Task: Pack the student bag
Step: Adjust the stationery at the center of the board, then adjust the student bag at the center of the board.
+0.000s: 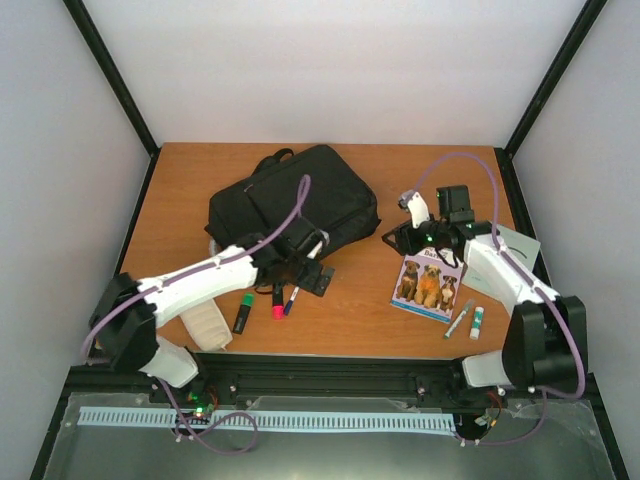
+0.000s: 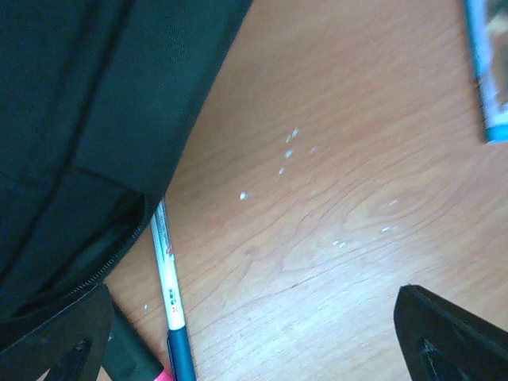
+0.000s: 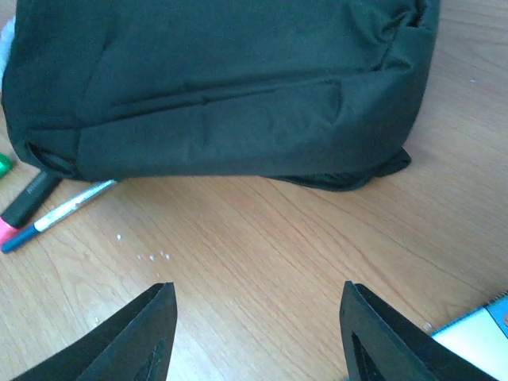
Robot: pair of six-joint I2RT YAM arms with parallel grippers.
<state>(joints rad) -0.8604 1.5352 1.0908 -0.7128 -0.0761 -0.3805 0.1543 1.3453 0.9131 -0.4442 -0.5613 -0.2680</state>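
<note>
Your left gripper [image 2: 250,298] is spread wide and empty, with only bare wooden table [image 2: 333,182] showing between its fingers [image 2: 59,337]. Just beside the left-hand finger in that wrist view lie a white-and-blue pen [image 2: 168,278] and the dark body of a pink highlighter [image 2: 131,355]. The pen's far end meets the edge of the student bag [image 2: 79,119], which fills the upper left of the view.

Your right gripper [image 3: 258,294] is likewise released and holds nothing. Its fingers [image 3: 139,333] hang over bare wood, pointed at the long side of the bag and apart from it. At the left edge of that wrist view, a green highlighter [image 3: 4,165] sits beside the pen and the pink highlighter by the bag's corner.

From above, the bag lies flat on the middle-left of the table, towards the back, with your left arm reaching in along its near edge. A picture book with dogs on the cover [image 1: 428,283] lies just under your right gripper. A grey marker [image 1: 458,320] and a small green-and-white stick [image 1: 477,322] sit near the book's right side. A whitish pouch [image 1: 205,325] lies partly under your left arm, near its base.
</note>
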